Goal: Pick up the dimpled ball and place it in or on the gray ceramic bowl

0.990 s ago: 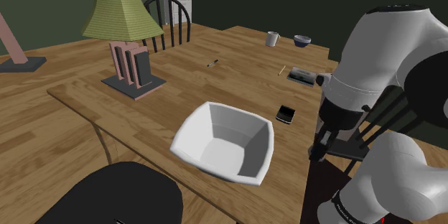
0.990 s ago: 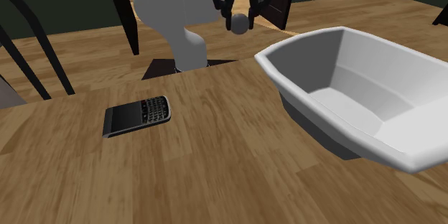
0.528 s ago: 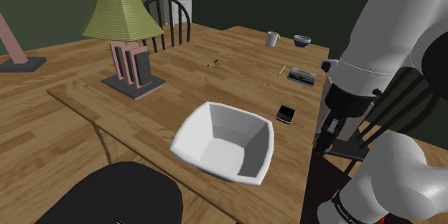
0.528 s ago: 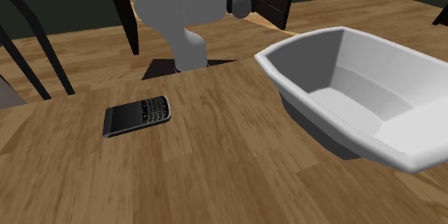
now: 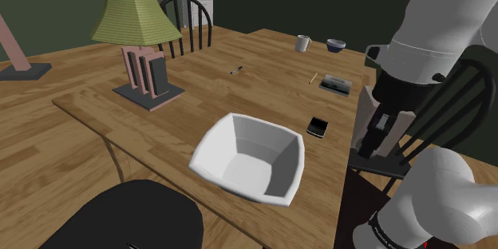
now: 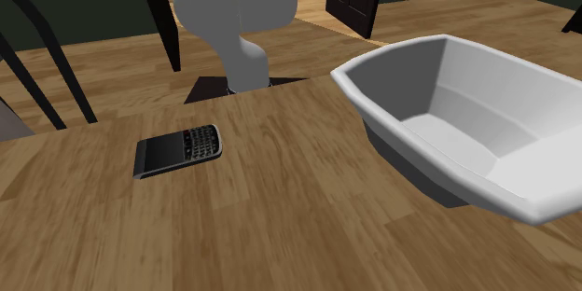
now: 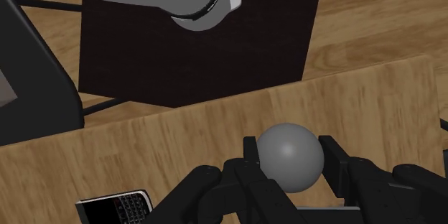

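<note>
The gripper [image 7: 290, 159] is clamping the plain grey ball [image 7: 288, 151], with both black fingers pressing right against its sides, so it's carrying the thing up off the wooden table [image 7: 373, 108]. In the second exterior view the ball's hanging at roughly 11 o'clock from the white, squarish bowl [image 6: 448, 84], well apart from it. A black phone [image 6: 179, 149] is lying flat at the bowl's 9 o'clock there. In the shoulder view it's sitting at the bowl's 2 o'clock, near it.
</note>
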`<state>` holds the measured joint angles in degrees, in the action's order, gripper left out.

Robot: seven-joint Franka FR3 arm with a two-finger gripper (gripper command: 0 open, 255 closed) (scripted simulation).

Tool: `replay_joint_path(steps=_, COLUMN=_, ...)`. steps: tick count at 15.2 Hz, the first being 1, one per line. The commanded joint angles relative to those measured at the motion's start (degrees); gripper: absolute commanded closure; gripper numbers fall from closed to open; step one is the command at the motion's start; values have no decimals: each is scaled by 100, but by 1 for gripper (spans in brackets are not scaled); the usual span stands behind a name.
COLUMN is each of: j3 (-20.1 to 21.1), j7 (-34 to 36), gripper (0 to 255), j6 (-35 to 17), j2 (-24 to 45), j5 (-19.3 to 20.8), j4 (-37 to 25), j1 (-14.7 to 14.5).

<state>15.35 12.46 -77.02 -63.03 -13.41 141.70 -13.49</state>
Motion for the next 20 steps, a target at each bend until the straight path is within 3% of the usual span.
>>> replay_joint_path(steps=1, j3=-34, j7=3, gripper=255, j6=114, j2=84, j5=36, j4=-196, j1=21)
replay_joint_path(steps=4, j3=-69, j7=13, gripper=255, j6=262, j2=188, j5=73, j4=-449, j1=42)
replay_joint_path(steps=13, j3=734, j7=420, gripper=255, j6=-698, j2=2172, j5=-111, j4=-1593, j1=456)
replay_joint_path(steps=20, j3=1430, j7=954, gripper=255, j6=-1119, j2=3819, j5=140, j4=-2871, j1=806)
